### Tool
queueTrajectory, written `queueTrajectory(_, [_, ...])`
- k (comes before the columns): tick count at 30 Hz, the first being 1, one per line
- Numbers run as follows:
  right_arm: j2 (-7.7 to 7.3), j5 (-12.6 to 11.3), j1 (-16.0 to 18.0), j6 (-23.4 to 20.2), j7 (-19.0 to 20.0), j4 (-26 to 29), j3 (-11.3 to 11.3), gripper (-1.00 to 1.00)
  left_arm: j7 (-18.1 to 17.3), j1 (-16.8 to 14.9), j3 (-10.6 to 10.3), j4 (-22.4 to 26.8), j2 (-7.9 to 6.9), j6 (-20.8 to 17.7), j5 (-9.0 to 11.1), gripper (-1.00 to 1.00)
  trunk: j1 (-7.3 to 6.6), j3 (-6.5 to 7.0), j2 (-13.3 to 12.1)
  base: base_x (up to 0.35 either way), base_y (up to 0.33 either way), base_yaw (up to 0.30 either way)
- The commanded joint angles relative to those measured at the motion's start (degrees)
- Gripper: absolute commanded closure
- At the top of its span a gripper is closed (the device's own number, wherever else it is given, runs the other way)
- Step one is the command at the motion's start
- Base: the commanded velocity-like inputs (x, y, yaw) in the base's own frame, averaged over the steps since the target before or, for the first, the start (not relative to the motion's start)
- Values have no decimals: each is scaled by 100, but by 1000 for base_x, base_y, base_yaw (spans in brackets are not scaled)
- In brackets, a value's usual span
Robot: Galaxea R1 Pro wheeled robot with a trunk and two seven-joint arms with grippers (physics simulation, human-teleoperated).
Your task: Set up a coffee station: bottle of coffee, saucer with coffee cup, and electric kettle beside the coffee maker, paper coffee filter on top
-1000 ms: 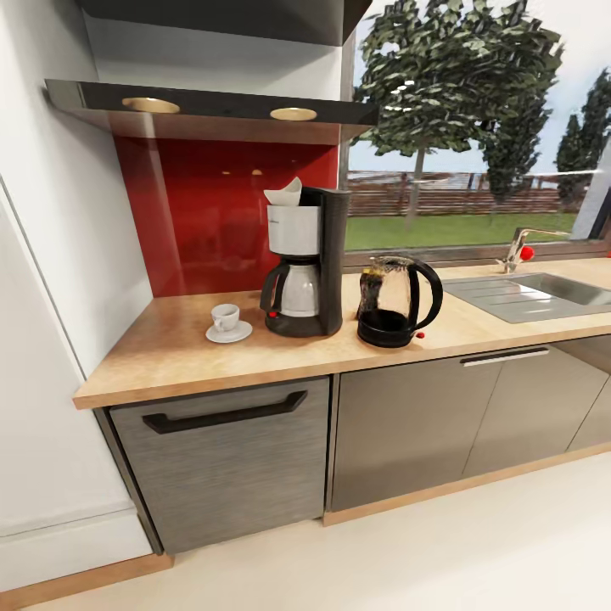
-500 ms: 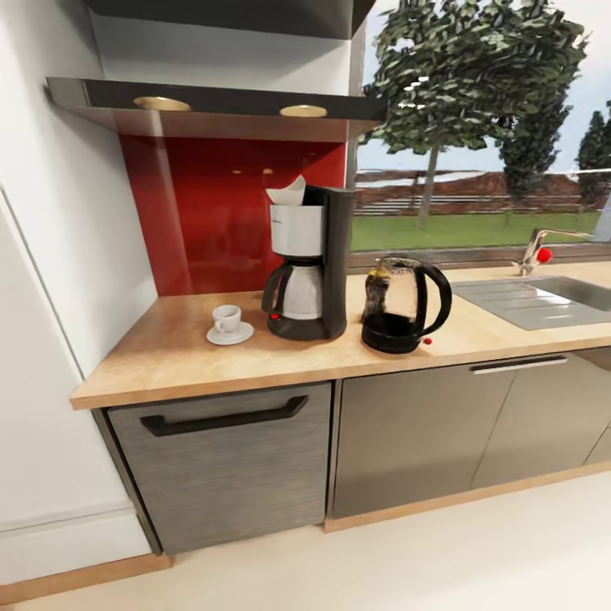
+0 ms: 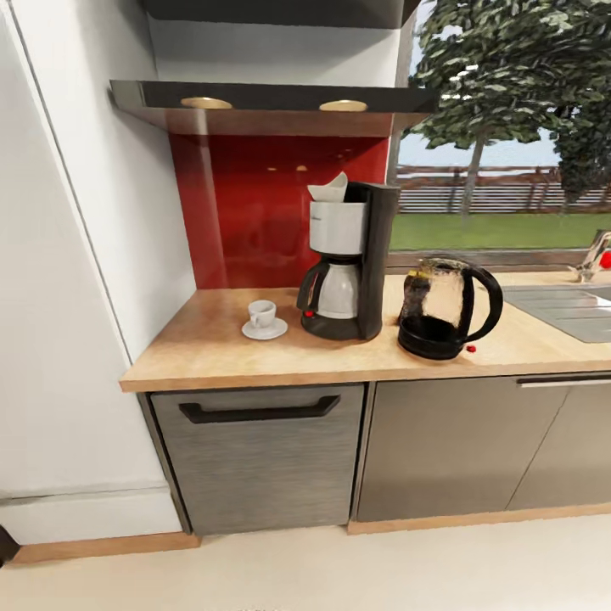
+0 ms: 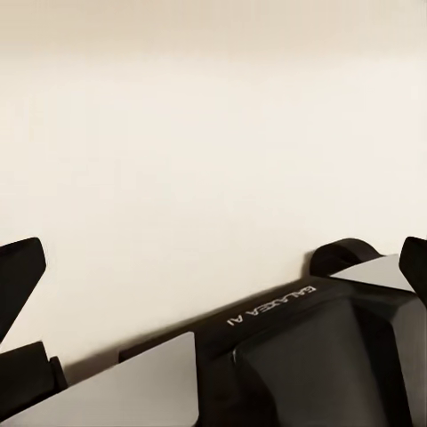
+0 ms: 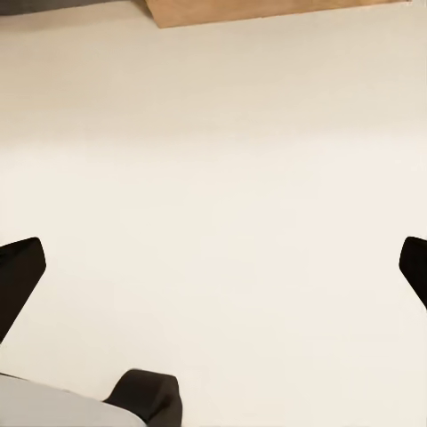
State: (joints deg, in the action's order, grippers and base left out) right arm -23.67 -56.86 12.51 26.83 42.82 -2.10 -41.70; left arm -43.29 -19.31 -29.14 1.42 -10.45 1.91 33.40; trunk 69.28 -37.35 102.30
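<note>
My left gripper (image 4: 213, 267) and right gripper (image 5: 213, 267) hang over pale floor (image 5: 231, 160), fingers spread wide, holding nothing. On the kitchen countertop (image 3: 212, 361) the coffee maker (image 3: 350, 263) carries the paper coffee filter (image 3: 329, 189); the coffee cup (image 3: 261, 313) sits on its saucer (image 3: 265, 330) on one side, the electric kettle (image 3: 447, 307) on the other.

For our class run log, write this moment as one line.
coffee maker: on countertop | paper filter: on top | cup: on saucer | kettle: beside maker | both end effectors: open, empty
</note>
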Motion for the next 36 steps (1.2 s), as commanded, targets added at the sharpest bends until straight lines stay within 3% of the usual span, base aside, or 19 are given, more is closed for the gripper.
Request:
queueTrajectory(1, [3, -53, 6, 24, 33, -18, -48, -100, -13, -5, -48, -2, -1, 20, 35, -100, -1, -10, 3, 0, 0, 256])
queueTrajectory(9, [5, -53, 6, 24, 33, -18, -48, -100, -13, -6, -48, -2, -1, 20, 35, -100, -1, -27, 3, 75, -91, 211])
queueTrajectory(28, [35, -35, 6, 32, -66, -8, -80, -100, -13, -5, -43, -2, -1, 20, 35, -100, -1, -28, 3, 192, -142, 14])
queueTrajectory(34, [224, 1, 6, 20, -643, -5, -121, -100, 4, -5, -45, -2, -1, 20, 35, -100, -1, -28, 3, 53, -16, 0])
queueTrajectory(35, [446, -5, 1, 14, -903, -28, -114, -100, 191, -3, -55, -2, 1, 20, 35, -100, -1, -28, 3, 4, -1, 0])
queueTrajectory(36, [557, -7, 0, 11, -1050, -36, -112, -100, 304, -6, -60, -2, 3, 20, 35, -100, -1, -28, 3, 2, -1, 0])
